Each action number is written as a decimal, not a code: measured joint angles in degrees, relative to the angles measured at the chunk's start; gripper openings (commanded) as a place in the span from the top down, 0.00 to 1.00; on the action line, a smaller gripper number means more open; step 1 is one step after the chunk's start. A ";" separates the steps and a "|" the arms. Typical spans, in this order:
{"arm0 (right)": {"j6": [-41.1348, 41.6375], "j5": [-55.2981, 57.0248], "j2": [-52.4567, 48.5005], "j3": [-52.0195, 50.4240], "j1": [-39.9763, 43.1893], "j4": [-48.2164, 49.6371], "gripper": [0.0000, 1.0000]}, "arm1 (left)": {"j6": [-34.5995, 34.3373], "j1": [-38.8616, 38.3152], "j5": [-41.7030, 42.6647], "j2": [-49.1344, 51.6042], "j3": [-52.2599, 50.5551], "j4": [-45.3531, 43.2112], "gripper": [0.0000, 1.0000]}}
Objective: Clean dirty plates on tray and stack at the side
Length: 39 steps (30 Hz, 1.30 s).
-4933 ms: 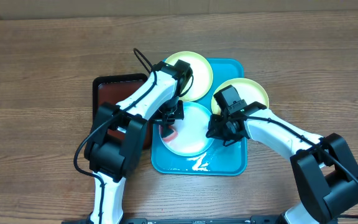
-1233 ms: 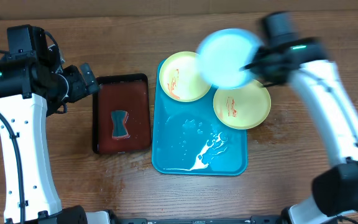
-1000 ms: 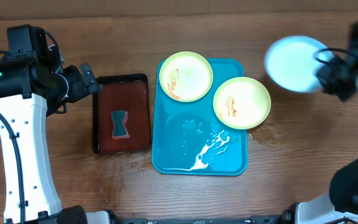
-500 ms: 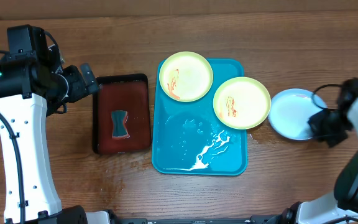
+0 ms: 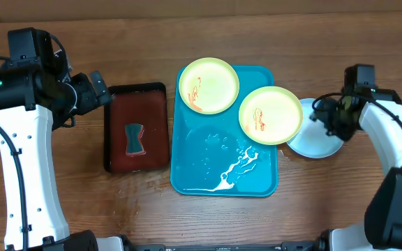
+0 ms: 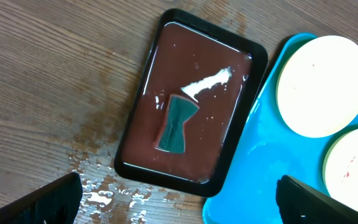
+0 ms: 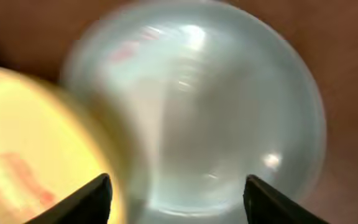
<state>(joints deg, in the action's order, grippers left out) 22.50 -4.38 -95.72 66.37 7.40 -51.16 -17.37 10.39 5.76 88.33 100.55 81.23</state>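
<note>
So the mint plate [image 5: 318, 143] lay beside the tray [image 5: 194, 178], right gripper [image 7: 179, 198] open over it, left gripper [image 5: 99, 87] open too, and the next job looked like taking the sponge [image 5: 135, 139] to a yellow plate [image 5: 271, 115].

This looks like a robotics lab bench, set up for a test. A brown wood-grain table [image 5: 326, 209] fills the overhead view, with a plain beige strip [image 5: 201, 7] along the top edge of the frame. Two white-and-black robot arms stand over it, the left arm [image 5: 23, 160] at the left of the frame and the right arm [image 5: 389, 136] at the right. The dishwashing is staged on the tabletop itself. Small plastic plates [image 5: 209, 85] sit on a turquoise tray [image 5: 187, 174] at centre, and a sponge [image 5: 135, 139] lies in a shiny black-rimmed tray [image 5: 152, 118] to its left.
</note>
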 measured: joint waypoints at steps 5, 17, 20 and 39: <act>-3.13 -4.50 0.26 0.33 -1.64 7.48 0.31 | 0.00 0.00 0.00 0.00 0.00 0.00 0.00; -4.46 -6.69 -6.03 -1.97 -6.78 9.51 0.96 | 0.00 0.00 0.00 0.00 0.00 0.00 0.00; -4.52 -6.82 -5.86 -1.99 -6.80 7.19 0.96 | 0.00 0.00 0.00 0.00 0.00 -0.04 0.00; -0.35 -8.04 6.86 -3.61 -24.68 -2.49 0.96 | 1.11 -5.62 4.20 -0.02 -6.23 -2.84 0.17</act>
<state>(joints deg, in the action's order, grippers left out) 22.15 -12.43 -88.86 62.76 -17.28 -53.65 -16.25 4.78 9.96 88.31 94.32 78.39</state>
